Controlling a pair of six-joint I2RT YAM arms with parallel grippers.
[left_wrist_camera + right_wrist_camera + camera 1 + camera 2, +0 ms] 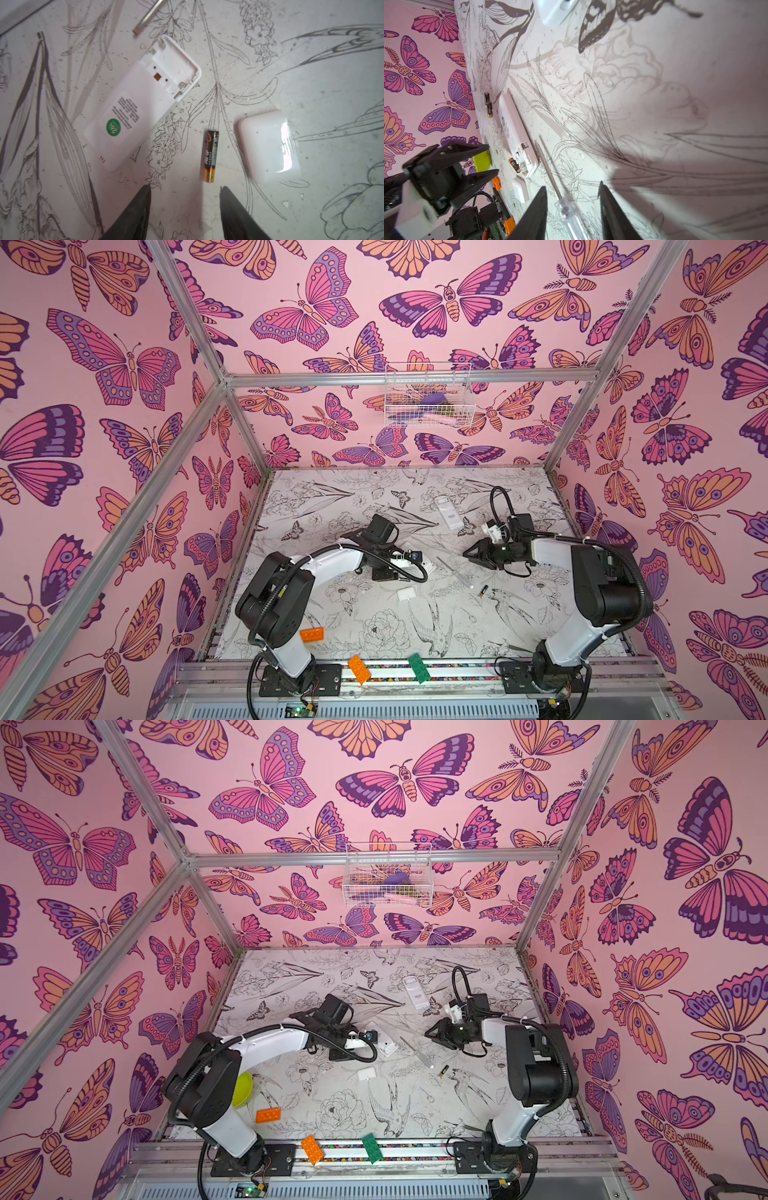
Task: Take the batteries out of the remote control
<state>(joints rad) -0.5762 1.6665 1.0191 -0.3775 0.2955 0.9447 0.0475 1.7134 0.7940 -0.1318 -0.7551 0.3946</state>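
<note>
The white remote control [133,116] lies face down under my left gripper [185,188], its battery bay uncovered and empty. One of the batteries [211,155], black with a gold end, lies on the table between the remote and the loose white cover [268,145]. Two more batteries [488,105] rest beyond the remote, and another battery [484,591] sits right of the cover [406,594]. The left gripper is open and holds nothing. My right gripper [571,185] is open above the clear-handled screwdriver [566,209], which lies on the table untouched.
A second white remote [446,512] lies at the back. Orange bricks [311,634] [359,670] and a green brick [419,668] sit near the front rail. A yellow-green bowl [242,1088] is behind the left arm. A wire basket [428,396] hangs on the back wall.
</note>
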